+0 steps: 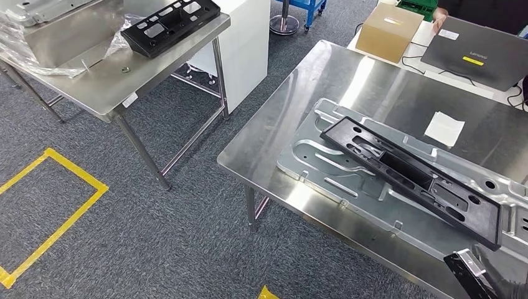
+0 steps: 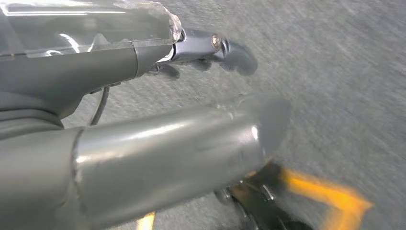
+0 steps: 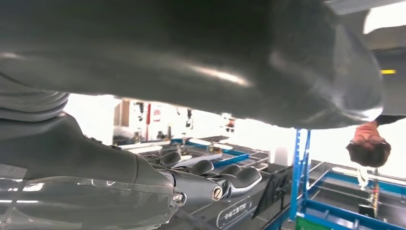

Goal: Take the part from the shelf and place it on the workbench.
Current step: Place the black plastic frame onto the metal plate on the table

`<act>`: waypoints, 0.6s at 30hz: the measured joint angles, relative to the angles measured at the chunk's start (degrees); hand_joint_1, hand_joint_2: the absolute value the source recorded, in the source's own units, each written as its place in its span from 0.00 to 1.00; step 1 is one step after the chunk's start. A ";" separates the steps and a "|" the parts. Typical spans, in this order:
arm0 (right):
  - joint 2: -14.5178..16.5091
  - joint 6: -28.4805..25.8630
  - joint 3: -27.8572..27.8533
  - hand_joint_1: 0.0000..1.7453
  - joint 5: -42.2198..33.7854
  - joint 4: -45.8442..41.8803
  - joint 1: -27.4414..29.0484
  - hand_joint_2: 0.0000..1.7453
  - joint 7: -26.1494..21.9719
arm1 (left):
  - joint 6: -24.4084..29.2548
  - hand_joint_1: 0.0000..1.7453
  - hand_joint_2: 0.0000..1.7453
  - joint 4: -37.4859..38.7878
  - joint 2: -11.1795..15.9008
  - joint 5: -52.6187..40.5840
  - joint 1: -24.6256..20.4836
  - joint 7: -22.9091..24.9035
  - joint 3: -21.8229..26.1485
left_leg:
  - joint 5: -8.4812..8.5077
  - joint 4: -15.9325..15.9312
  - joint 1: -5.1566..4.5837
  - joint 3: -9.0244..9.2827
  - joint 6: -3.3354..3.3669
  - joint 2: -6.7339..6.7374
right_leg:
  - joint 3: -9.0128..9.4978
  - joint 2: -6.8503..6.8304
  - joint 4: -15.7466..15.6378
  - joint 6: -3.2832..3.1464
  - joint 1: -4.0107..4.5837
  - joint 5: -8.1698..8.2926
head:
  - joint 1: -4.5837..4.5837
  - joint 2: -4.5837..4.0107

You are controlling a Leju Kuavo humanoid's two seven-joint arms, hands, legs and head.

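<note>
A long black plastic part (image 1: 411, 177) lies slantwise on a silver stamped plate (image 1: 324, 168) on the steel workbench (image 1: 292, 99) at the right. Neither hand touches it. My right hand (image 3: 210, 184) is seen in the right wrist view with its fingers (image 3: 242, 176) stretched out and nothing in them. A dark bit of that arm (image 1: 468, 273) shows at the lower right corner of the head view, by the bench's near edge. My left hand (image 2: 201, 48) hangs over the grey carpet, fingers apart and empty.
A second steel table (image 1: 155, 68) at the upper left carries another black part (image 1: 169, 25) and plastic wrap (image 1: 37, 56). A cardboard box (image 1: 389, 31), a laptop (image 1: 476, 53) and a white paper (image 1: 444, 128) lie at the back right. Yellow floor tape (image 1: 56, 212) marks the carpet. A person (image 3: 368, 143) stands by blue shelving (image 3: 299, 177).
</note>
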 joint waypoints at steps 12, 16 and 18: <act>-1.57 -1.42 8.54 0.00 1.64 0.85 -2.04 0.00 8.30 | 5.97 0.00 0.00 4.37 -6.69 4.96 -3.99 4.19 -9.83 | -9.78 17.27 0.39 -6.51 -3.39 -0.67 | 1.57 -0.14 -11.23 -3.35 0.11 3.60 | -0.08 0.00; -1.57 -1.99 9.72 0.00 1.64 0.70 -1.33 0.00 8.16 | 5.88 0.00 0.00 4.78 -6.99 5.59 -4.09 4.15 -11.05 | -5.34 9.27 0.56 1.95 -3.11 -0.73 | -1.74 -0.27 -10.15 -2.65 0.15 5.60 | -0.09 0.00; -1.57 -2.13 9.93 0.00 1.64 0.50 -0.89 0.00 8.07 | 5.93 0.00 0.00 4.82 -7.14 5.87 -4.25 4.12 -11.37 | -5.85 1.85 0.35 6.80 -2.46 -0.87 | -2.45 -0.29 -9.83 -2.01 0.22 6.53 | -0.02 0.00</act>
